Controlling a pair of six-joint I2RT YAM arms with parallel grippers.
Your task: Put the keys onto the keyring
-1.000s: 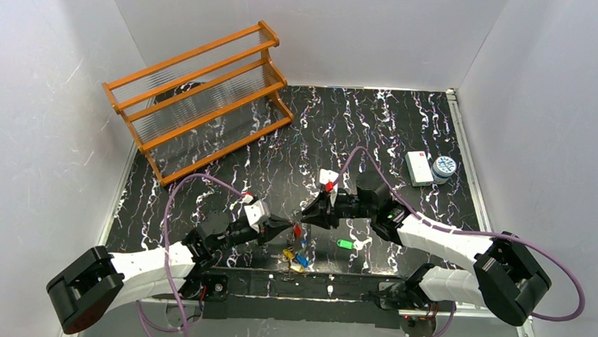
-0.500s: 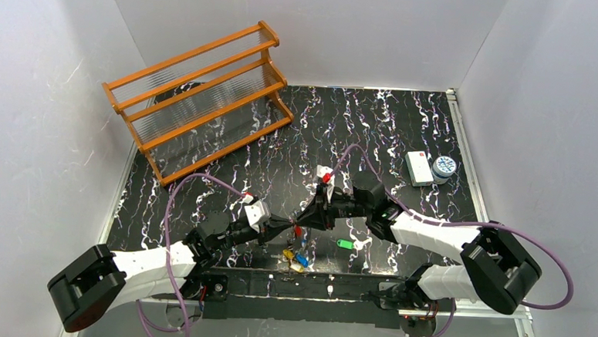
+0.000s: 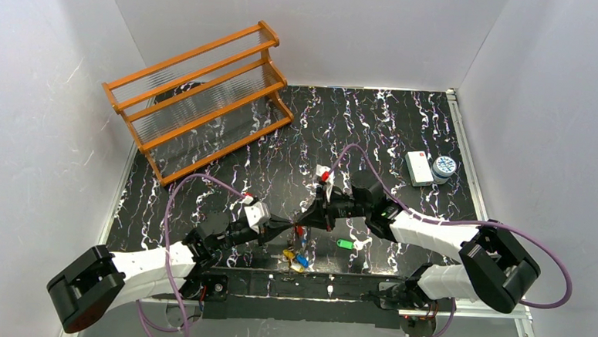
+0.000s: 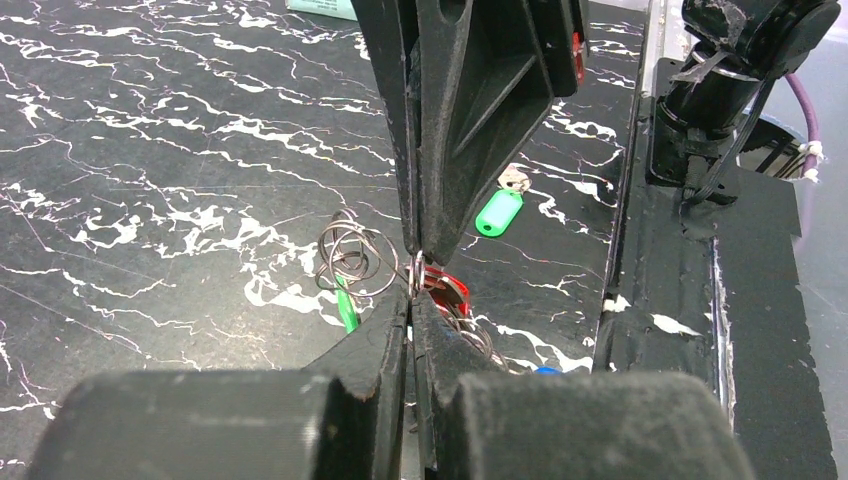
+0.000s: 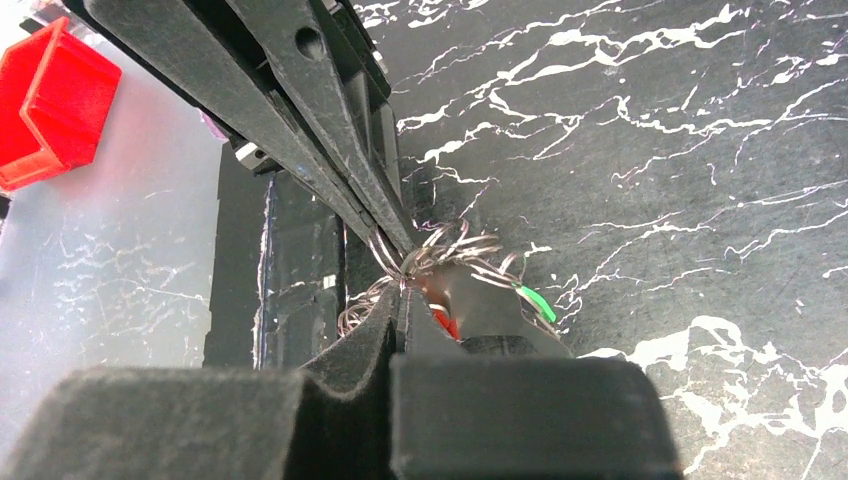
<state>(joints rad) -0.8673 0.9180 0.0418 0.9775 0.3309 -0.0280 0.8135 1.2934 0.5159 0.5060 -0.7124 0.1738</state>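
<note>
Tightly, black jaws pinch thin wire keyring [image 4: 417, 264].

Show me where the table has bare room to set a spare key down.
Bare room lies between the wooden rack and the white box, plus a smaller strip in front of the rack by the left edge. Crowded: front centre, where the left claw and right claw meet, both shut, over the keys.
</note>
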